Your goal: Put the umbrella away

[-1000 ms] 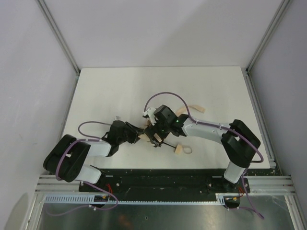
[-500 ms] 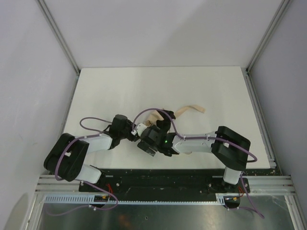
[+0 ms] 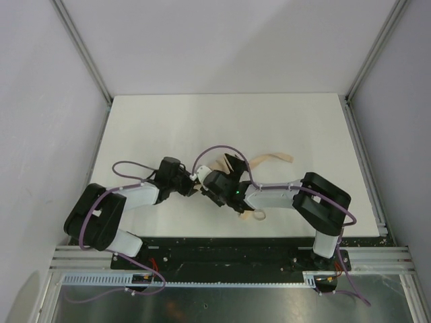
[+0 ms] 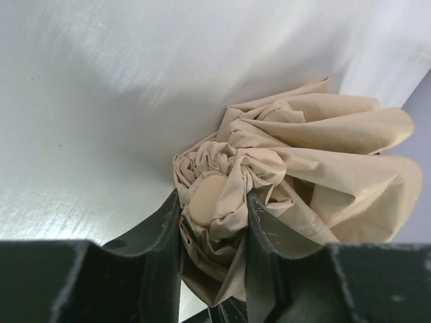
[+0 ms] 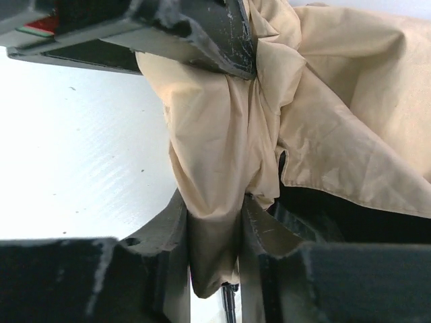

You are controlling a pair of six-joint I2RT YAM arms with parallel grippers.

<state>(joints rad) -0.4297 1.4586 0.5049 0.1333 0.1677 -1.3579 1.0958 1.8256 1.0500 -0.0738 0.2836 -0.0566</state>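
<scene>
The umbrella (image 4: 316, 155) is a crumpled bundle of beige fabric low over the middle of the white table (image 3: 155, 128). My left gripper (image 4: 212, 208) is shut on the gathered fabric round its pale end cap (image 4: 204, 193). My right gripper (image 5: 213, 229) is shut on a fold of the same fabric (image 5: 215, 134), right beside the left gripper's fingers (image 5: 202, 37). A bit of the thin black shaft (image 5: 229, 303) shows below the fold. In the top view the two grippers (image 3: 193, 183) (image 3: 209, 187) meet at the bundle (image 3: 220, 163). The pale handle (image 3: 250, 214) with its cord loop lies near the front edge.
A tan strap (image 3: 275, 157) of the umbrella trails to the right across the table. Grey walls with metal posts (image 3: 84, 50) close in the table on three sides. The right arm's base (image 3: 300, 259) stands at the front right.
My right gripper moved down beside the left gripper and shut on the fabric. The left gripper kept its hold and shifted slightly back.
</scene>
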